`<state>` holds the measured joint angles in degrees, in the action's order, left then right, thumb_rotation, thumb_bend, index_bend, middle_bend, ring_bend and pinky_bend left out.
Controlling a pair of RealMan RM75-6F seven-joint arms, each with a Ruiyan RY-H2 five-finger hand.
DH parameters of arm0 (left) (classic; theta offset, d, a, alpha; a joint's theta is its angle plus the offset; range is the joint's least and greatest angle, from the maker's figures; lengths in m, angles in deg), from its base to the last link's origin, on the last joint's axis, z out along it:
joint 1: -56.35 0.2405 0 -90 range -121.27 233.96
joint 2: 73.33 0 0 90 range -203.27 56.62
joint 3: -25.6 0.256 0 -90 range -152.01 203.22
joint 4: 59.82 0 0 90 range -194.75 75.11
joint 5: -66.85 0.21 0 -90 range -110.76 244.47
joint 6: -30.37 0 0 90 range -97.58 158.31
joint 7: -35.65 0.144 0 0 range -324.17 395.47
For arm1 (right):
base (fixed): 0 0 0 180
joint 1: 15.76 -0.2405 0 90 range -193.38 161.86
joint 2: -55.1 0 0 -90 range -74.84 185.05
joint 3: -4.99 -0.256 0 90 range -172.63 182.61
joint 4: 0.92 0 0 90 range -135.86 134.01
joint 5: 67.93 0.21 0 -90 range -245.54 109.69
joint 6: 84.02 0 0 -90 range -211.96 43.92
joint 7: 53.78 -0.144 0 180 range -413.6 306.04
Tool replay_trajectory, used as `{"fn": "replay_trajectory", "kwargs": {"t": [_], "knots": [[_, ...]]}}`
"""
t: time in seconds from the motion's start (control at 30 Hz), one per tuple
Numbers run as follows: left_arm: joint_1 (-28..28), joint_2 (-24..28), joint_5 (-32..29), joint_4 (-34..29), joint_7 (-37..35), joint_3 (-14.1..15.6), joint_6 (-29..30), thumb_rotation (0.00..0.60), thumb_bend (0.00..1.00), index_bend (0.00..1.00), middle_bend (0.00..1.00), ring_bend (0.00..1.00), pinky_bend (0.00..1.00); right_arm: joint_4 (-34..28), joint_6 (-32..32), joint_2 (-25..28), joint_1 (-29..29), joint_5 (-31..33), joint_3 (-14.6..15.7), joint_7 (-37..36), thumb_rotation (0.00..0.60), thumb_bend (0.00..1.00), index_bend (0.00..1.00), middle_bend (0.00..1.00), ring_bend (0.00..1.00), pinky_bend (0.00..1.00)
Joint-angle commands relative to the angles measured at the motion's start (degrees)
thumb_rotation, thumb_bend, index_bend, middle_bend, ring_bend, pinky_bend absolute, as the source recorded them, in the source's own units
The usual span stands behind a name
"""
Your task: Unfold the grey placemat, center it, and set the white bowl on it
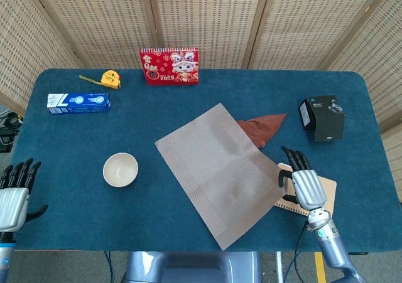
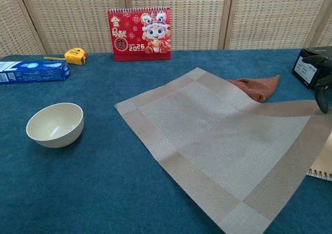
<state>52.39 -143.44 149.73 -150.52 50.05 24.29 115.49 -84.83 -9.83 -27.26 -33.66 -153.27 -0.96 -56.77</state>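
The grey placemat [image 1: 220,173] lies unfolded and turned at an angle, like a diamond, on the blue table [image 1: 75,145]. My right hand [image 1: 304,186] pinches its right corner, which is raised a little over the notebook; in the chest view the placemat [image 2: 223,140] fills the right half and only dark fingertips [image 2: 322,91] show at the right edge. The white bowl [image 1: 120,169] stands empty and upright left of the mat, apart from it, also seen as the bowl [image 2: 54,124]. My left hand [image 1: 16,192] hangs at the table's front left corner, fingers apart, holding nothing.
A brown cloth [image 1: 262,128] pokes out from under the mat's far right edge. A tan notebook [image 1: 317,201] lies beneath my right hand. A black box [image 1: 321,117] sits at the right, with a red calendar [image 1: 169,65], yellow tape measure [image 1: 110,78] and blue toothpaste box [image 1: 78,102] at the back left.
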Motion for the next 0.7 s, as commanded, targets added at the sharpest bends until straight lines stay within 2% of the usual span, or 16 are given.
{"fn": "replay_trajectory", "kwargs": {"t": [0.03,0.47,0.7], "knots": [[0.03,0.02,0.03,-0.04,-0.05,-0.04,0.06,0.6,0.12,0.0,0.0,0.0,0.0,0.55,-1.18,1.12,-0.71,1.42,-0.99,0.69,0.6,0.48,0.7,0.04,0.0,0.0],[0.02,-0.1,-0.52,-0.14,0.49,-0.29,-0.26,0.6,0.12,0.0,0.0,0.0,0.0,2.27,-7.61,5.26,-5.11,9.38,-6.93,2.76,0.6,0.47,0.7,0.04,0.0,0.0],[-0.06,-0.31,-0.52,-0.05,0.99,-0.25,-0.47,0.6,0.12,0.0,0.0,0.0,0.0,2.91,-11.03,6.15,-8.08,12.82,-9.07,5.94,0.6,0.47,0.7,0.05,0.0,0.0]]}}
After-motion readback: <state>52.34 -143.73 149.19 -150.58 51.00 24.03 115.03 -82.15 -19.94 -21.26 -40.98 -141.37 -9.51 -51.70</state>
